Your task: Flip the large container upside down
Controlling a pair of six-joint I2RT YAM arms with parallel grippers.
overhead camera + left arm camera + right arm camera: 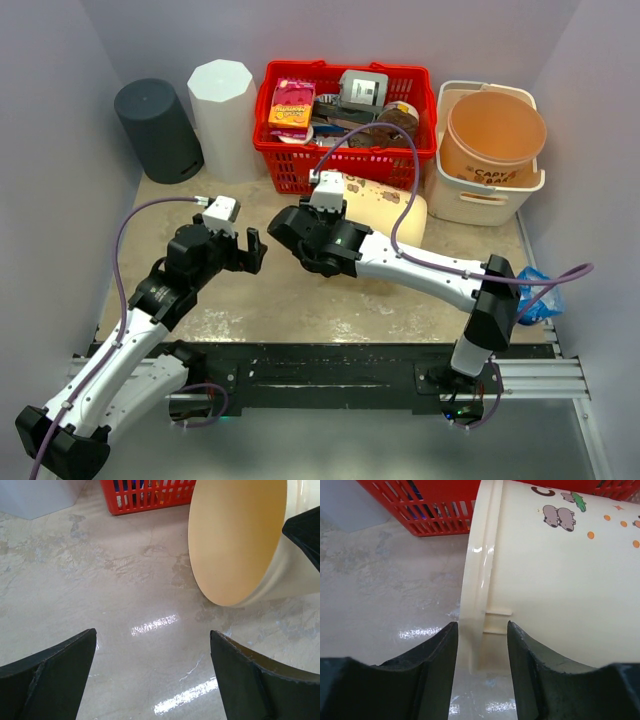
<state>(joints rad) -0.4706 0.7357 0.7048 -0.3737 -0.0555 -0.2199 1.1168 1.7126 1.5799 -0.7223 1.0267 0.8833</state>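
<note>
The large container [385, 215] is a cream bucket with cartoon animal prints, lying on its side on the table in front of the red basket, its mouth facing left. My right gripper [298, 228] stands over its rim. In the right wrist view the rim [475, 580] runs down between the fingers, and the right gripper [482, 625] is open around it, one finger inside the mouth and one outside. My left gripper [255, 250] hangs wide open to the left, holding nothing. In its wrist view the left gripper [152, 635] is above bare table, with the container's open mouth [240, 540] ahead on the right.
A red basket [290, 160] full of packets stands at the back. A white tub [480, 205] holding an orange bucket [495, 135] is at the back right. A white faceted bin [222, 115] and a dark grey cylinder [158, 130] are at the back left. A blue bag [540, 295] lies at the right edge.
</note>
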